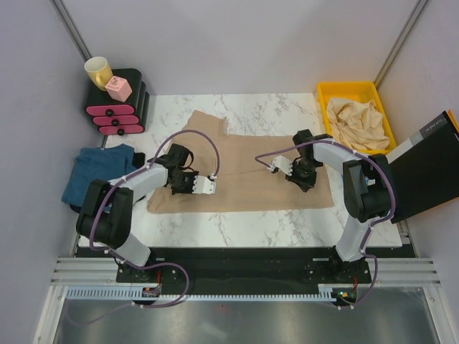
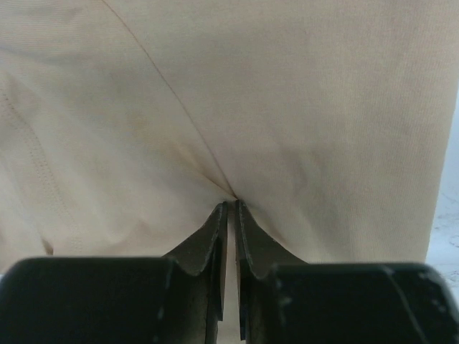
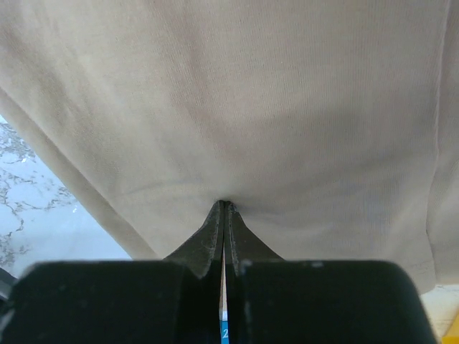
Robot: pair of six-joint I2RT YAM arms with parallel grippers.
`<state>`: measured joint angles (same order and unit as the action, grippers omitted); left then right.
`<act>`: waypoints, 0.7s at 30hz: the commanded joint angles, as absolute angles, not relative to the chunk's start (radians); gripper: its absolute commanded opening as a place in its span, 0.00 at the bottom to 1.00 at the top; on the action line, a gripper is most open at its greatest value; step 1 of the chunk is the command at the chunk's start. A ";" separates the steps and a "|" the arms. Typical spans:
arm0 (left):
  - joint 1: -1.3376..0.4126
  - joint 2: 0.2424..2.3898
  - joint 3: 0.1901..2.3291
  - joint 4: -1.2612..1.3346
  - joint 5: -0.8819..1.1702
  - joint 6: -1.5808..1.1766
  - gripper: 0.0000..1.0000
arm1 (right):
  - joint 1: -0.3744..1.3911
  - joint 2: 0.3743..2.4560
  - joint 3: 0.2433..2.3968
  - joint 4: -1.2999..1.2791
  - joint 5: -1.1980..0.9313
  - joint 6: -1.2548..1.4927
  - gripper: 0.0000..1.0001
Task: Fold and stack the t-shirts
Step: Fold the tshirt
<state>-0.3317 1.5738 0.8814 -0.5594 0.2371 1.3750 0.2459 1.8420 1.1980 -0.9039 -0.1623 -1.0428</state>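
A tan t-shirt (image 1: pixel 244 183) lies spread flat across the middle of the marble table. My left gripper (image 1: pixel 185 180) is down on its left part. In the left wrist view the jaws (image 2: pixel 232 204) stand nearly together, with a pinch of the tan cloth (image 2: pixel 287 107) between the tips and a crease running up from them. My right gripper (image 1: pixel 305 175) rests on the shirt's right part. It is shut (image 3: pixel 224 206) on a small pucker of the same cloth (image 3: pixel 251 93). A teal-blue t-shirt (image 1: pixel 97 175) lies crumpled at the table's left edge.
A yellow bin (image 1: pixel 344 87) at the back right holds crumpled beige t-shirts (image 1: pixel 358 122). A black and pink rack (image 1: pixel 118 107) with a yellow cup (image 1: pixel 98 70) stands at the back left. A black box (image 1: pixel 430 165) sits at the right edge.
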 commanded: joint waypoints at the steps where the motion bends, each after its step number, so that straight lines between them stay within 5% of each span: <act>1: -0.334 1.597 0.845 -0.578 0.210 1.376 0.14 | 0.249 1.873 1.158 -0.896 -0.193 -1.045 0.00; 10: -0.333 1.654 0.726 -0.552 0.138 1.352 0.02 | 0.249 1.908 1.077 -0.853 -0.189 -0.993 0.00; 21: -0.341 1.543 0.600 -0.592 0.164 1.374 0.02 | 0.256 1.784 0.962 -0.825 -0.172 -0.956 0.00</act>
<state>-0.3431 1.4872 0.7033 -0.3691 0.2020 1.3846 0.2470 1.7405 1.0554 -0.7624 -0.1539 -0.9955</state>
